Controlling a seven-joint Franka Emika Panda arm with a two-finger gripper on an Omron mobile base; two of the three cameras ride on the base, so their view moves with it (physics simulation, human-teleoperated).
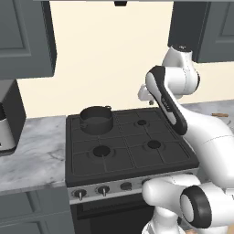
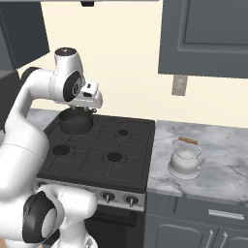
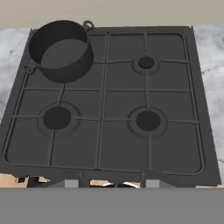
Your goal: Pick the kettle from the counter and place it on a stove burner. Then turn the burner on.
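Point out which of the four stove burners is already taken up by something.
The back-left burner: the dark grey pot sits on it. The back-right, front-left and front-right burners show bare black rings under the grates.

Black stove top [image 3: 109,100] seen from above: dark pot [image 3: 61,50] at 10 o'clock, three bare burners, marble surface [image 3: 209,52] flanking.

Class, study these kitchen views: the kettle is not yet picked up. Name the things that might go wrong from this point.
1. The kettle sits on the counter well to the right of the gripper, so the long swing might knock it over.
2. The dark pot occupies the rear-left burner; placing there would collide.
3. The kettle's arched handle is thin, so a grasp may slip.
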